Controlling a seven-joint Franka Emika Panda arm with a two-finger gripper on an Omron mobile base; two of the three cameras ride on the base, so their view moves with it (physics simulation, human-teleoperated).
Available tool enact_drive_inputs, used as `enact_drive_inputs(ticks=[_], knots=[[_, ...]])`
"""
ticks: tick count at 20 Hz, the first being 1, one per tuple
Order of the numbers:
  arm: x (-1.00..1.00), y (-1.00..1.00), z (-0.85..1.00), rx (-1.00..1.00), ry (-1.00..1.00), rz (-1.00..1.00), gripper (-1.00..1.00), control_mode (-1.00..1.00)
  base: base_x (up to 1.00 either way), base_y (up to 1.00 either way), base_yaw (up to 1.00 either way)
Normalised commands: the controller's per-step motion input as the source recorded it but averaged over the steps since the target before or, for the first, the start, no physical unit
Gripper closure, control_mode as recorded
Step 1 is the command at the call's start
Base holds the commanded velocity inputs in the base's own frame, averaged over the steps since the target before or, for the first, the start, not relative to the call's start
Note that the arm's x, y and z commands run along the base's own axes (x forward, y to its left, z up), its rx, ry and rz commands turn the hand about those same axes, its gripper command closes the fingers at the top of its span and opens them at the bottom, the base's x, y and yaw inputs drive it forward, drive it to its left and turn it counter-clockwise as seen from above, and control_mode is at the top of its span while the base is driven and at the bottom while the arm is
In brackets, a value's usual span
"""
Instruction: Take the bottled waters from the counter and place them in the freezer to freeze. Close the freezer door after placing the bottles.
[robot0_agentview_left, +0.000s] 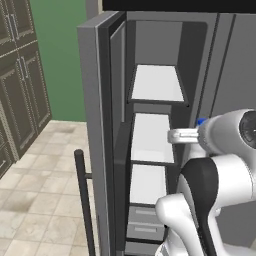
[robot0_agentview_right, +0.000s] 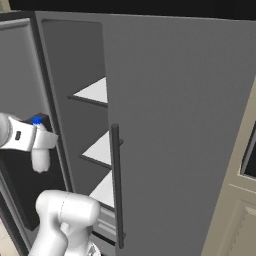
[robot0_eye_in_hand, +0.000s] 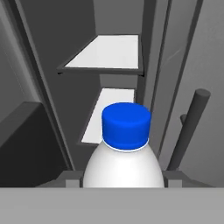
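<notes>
You're at the open freezer (robot0_agentview_left: 150, 100) with a bottle in hand, and you've got the whitish bottle (robot0_eye_in_hand: 124, 164) gripped, its blue cap (robot0_eye_in_hand: 126, 124) sitting low and centre in the hand view with the two dark fingertips (robot0_eye_in_hand: 70, 178) pressed against its sides. In the left base view the gripper (robot0_agentview_left: 186, 135) sits at centre right, level with the middle shelf (robot0_agentview_left: 150, 137), and the cap peeks out as a small blue dot just above it. In the right base view the gripper (robot0_agentview_right: 40, 142) is at the left edge, bottle hanging pale below it, near the opening.

So, judging by this, you're roughly at the first delivery: one bottle carried to the freezer, not yet set down. The white shelves look bare — upper shelf (robot0_agentview_left: 157, 82), middle, lower shelf (robot0_agentview_left: 147, 184) — so I'd say nothing is stored yet. The green-capped bottle and the counter aren't something I can place from here; that fetch looks to be left for you, and then the closing.

The freezer door (robot0_agentview_left: 97, 130) stands swung wide at the left of the left base view, its dark bar handle (robot0_agentview_left: 84, 200) at lower left. The plain grey door (robot0_agentview_right: 175, 125) beside it is shut, filling the right base view's centre.

The bottle itself: smooth, rounded shoulders, opaque milky white, bright ribless blue cap, upright in the grip.
</notes>
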Motion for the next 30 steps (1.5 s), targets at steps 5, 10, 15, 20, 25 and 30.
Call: enact_drive_inputs(ticks=[5,10,15,20,25,30], knots=[[0.33,0.12,0.1,-0.01,0.0,0.0,1.0,-1.0,0.0,0.0,0.0],[0.48,0.0,0.13,0.0,-0.01,0.0,1.0,-1.0,0.0,0.0,0.0],[0.19,0.0,0.02,0.0,-0.16,0.0,1.0,-1.0,0.0,0.0,0.0],[0.47,0.0,0.11,0.0,-0.17,0.0,1.0,-1.0,0.0,0.0,0.0],[0.2,-0.09,0.15,0.0,-0.08,0.0,1.0,-1.0,0.0,0.0,0.0],[0.11,0.0,0.13,0.0,-0.05,0.0,1.0,-1.0,0.0,0.0,0.0]])
